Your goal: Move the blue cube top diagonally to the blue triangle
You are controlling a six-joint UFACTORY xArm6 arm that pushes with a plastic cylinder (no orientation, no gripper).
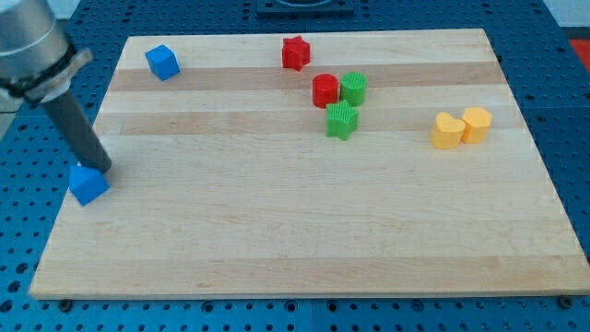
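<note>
One blue block point(161, 62), cube-like, sits near the board's top left corner. A second blue block point(88, 183) lies at the board's left edge, about halfway down; I cannot make out its shape for certain. My tip point(101, 170) rests against the upper right side of this second block, touching it. The dark rod slants up from there to the view's top left. The two blue blocks are far apart, the cube-like one above and to the right of the other.
A red star point(295, 53) sits at top centre. A red block point(324, 90), a green block point(353, 88) and a green star point(341, 120) cluster right of centre. Two yellow blocks point(448, 131) point(477, 124) touch at the right. The wooden board's left edge point(57, 231) is close to the lower blue block.
</note>
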